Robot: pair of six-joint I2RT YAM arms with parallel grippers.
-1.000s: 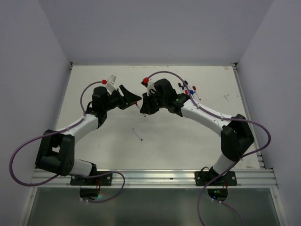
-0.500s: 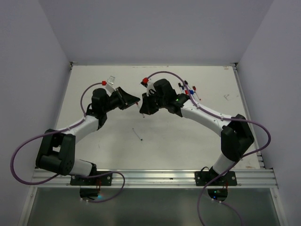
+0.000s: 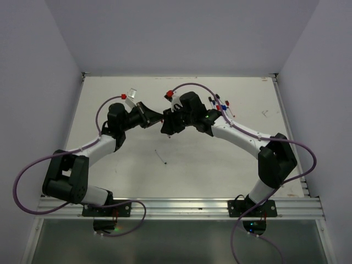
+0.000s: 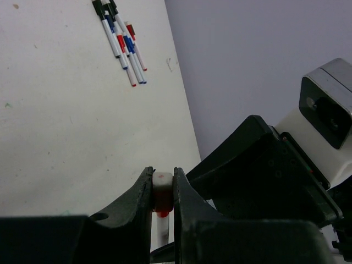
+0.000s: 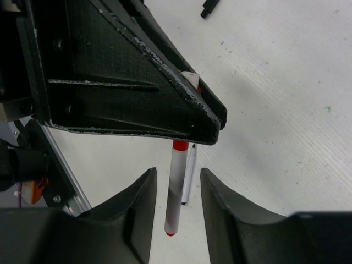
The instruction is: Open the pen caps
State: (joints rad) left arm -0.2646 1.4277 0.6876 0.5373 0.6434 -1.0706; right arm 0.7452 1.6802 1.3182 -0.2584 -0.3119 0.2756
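Black left end effector clamped on one pen (right end effector apart around it).

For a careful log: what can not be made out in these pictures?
- Left wrist view: only the white end, red part and some of the white barrel of the held pen show; the grippers cover the rest.
- Right wrist view: the left gripper hides the held pen's upper end.
- Top view: the left gripper and right gripper meet over the held pen and hide it.
- Top view: the loose pens are too small to count.
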